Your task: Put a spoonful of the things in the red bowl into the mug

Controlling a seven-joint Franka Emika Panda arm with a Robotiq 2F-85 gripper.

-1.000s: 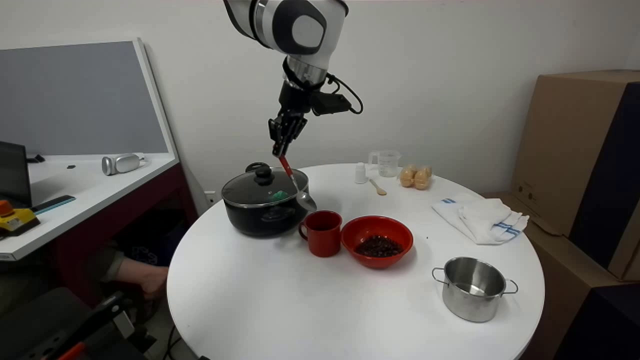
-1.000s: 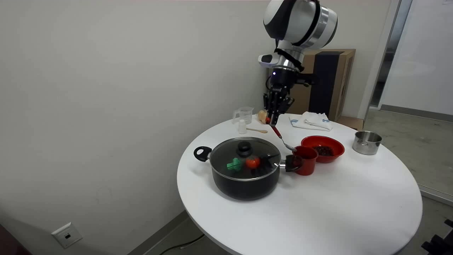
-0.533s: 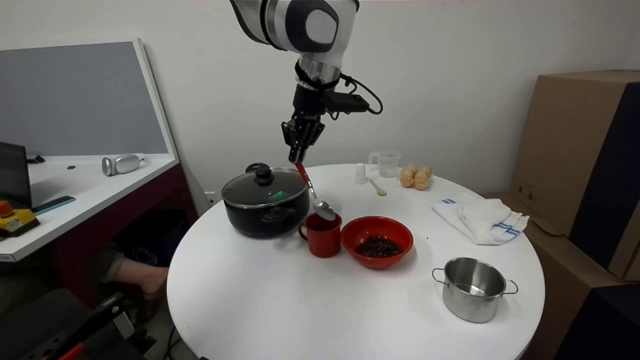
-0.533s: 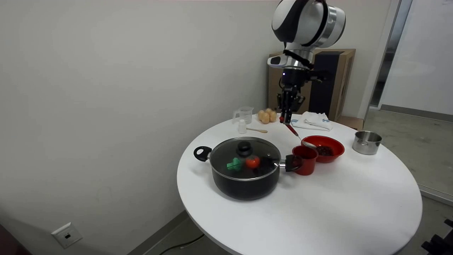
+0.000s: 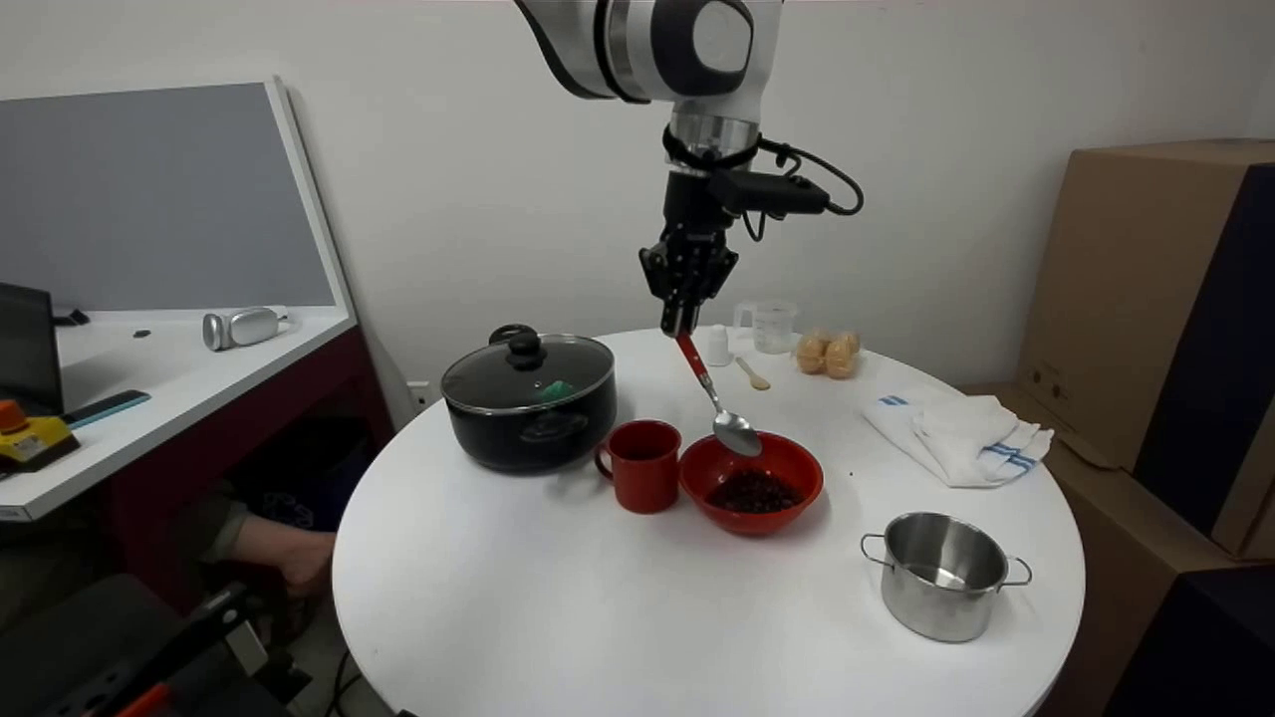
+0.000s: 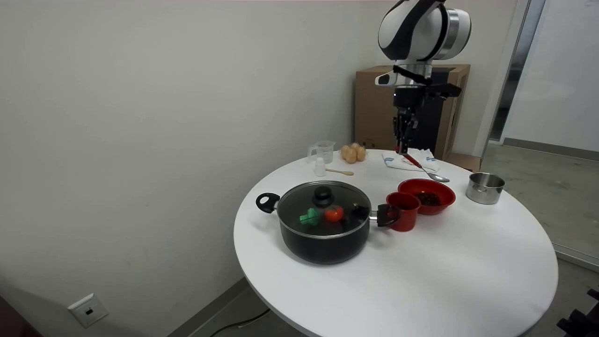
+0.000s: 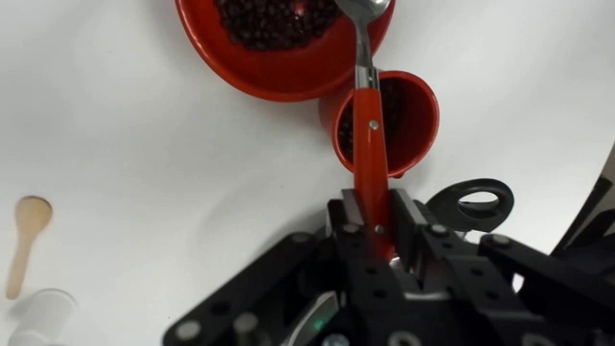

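Gripper [image 7: 376, 205] pinches spoon [image 7: 369, 137], which slants head-down above bowl [image 7: 288, 77]. Dark bits [image 7: 269, 29] in bowl, some in mug [image 5: 647, 480] too. Mug just beside bowl, pot [image 5: 498, 438] near mug.

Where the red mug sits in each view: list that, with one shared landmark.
In an exterior view: red mug, middle, lower half.
In an exterior view: red mug, right of center, lower half.
Wrist view: red mug, right of center, mostly upper half.
Shared landmark: red bowl beside it.
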